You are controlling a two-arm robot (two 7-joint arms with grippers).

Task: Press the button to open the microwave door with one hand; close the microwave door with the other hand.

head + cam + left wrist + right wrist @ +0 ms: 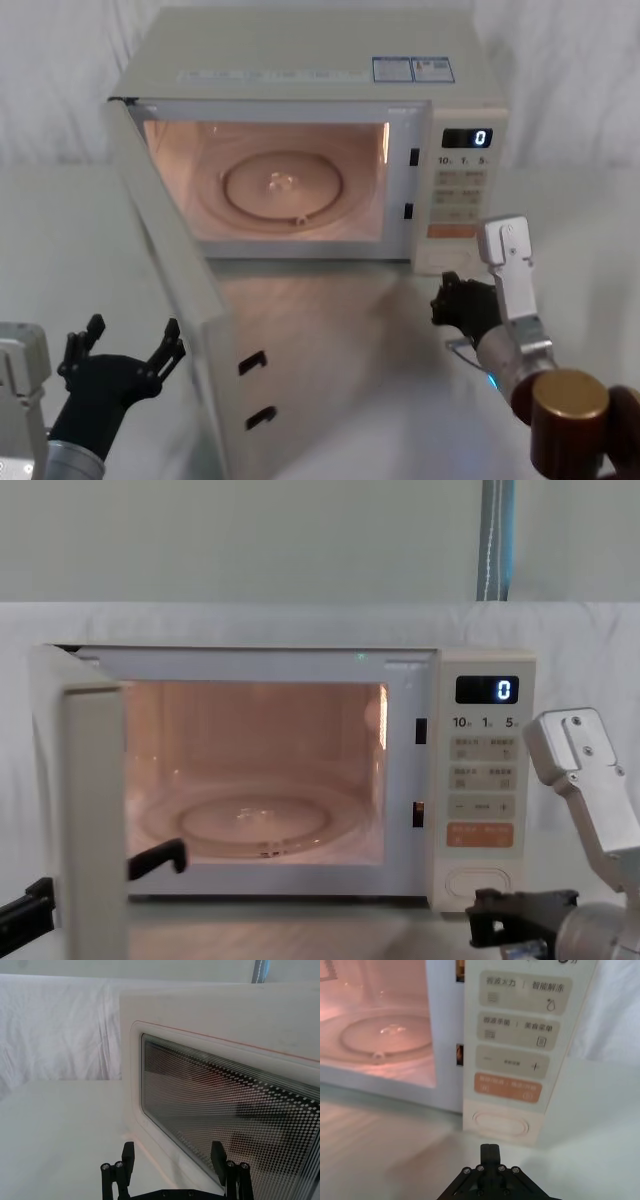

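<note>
Microwave door (185, 300) swung wide on left hinge, cavity lit, on bench (60, 240). Button (500, 1124) low on panel, already pressed by look of it. Right pincer (490, 1149) fingers together, just short of button. Left pincer (172, 1160) spread wide, facing door's outer window. Door rigid, light, swings freely; push flat on outer face near free edge, no grip needed.

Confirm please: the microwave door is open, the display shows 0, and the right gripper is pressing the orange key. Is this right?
Not quite. In the right wrist view the right gripper, fingers shut, sits before the oval button, not the orange key. The microwave door is open; the display shows 0.
</note>
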